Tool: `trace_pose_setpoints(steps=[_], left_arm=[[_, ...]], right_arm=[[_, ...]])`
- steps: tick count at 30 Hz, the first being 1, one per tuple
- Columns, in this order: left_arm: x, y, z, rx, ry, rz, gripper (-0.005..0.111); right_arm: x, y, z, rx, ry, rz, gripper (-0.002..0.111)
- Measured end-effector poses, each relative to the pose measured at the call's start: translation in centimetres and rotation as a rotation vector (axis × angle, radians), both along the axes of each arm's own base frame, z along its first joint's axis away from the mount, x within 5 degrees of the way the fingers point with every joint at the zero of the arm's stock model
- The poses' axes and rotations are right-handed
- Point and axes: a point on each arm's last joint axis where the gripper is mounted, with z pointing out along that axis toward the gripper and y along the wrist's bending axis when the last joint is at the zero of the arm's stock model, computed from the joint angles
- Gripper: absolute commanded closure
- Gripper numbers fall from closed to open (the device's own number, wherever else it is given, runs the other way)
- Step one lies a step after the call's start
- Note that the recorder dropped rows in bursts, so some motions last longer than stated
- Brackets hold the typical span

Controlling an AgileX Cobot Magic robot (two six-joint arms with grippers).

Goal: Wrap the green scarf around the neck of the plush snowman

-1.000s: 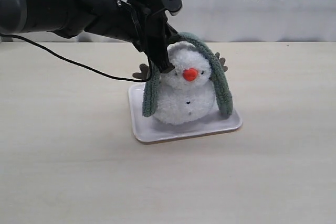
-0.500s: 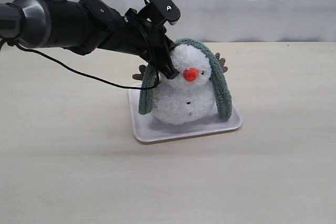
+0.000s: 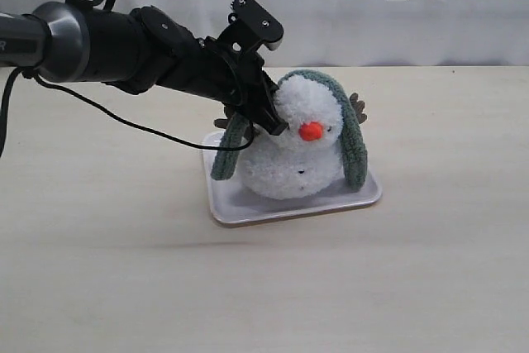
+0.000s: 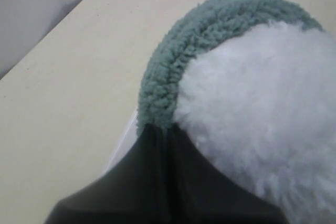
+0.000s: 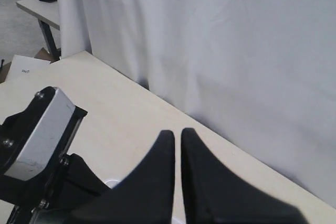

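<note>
Left gripper (image 3: 271, 121) clamped on green scarf (image 3: 354, 142); right gripper (image 5: 177, 140) holding nothing.
Left jaws fully closed, scarf pinched at their tips and arching from there over the head of the plush snowman (image 3: 289, 167), which touches the tips. Right jaws all but closed.

The left gripper (image 3: 269, 118) has dipped lower, and the left end of the green scarf (image 3: 225, 155) swings outward. The plush snowman (image 3: 289, 167) now tips forward, its orange nose (image 3: 311, 131) lower than before.
</note>
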Motion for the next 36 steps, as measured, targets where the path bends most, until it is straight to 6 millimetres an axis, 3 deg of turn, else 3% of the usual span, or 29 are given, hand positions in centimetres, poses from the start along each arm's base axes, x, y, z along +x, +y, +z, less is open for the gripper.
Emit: trace_pose_setpoints(steps=[4, 10, 24, 32, 36], left_arm=[[0.1, 0.0, 0.0, -0.002, -0.002, 0.009, 0.107], [0.1, -0.1, -1.6, -0.005, 0.066, 0.016, 0.107], [-0.3, -0.4, -2.5, -0.028, 0.16, 0.016, 0.107], [-0.3, -0.3, -2.6, 0.001, 0.144, -0.004, 0.107], [-0.3, -0.2, -2.7, 0.015, 0.136, -0.013, 0.107]], right_arm=[[-0.2, 0.2, 0.0, 0.009, 0.008, 0.024, 0.104], [-0.3, 0.2, -0.3, 0.03, 0.036, 0.021, 0.104], [-1.7, 0.1, -5.4, -0.001, 0.176, 0.03, 0.103], [-2.5, -0.5, -8.5, -0.132, 0.175, 0.011, 0.074], [-2.8, -1.0, -9.7, -0.212, 0.164, -0.021, 0.07]])
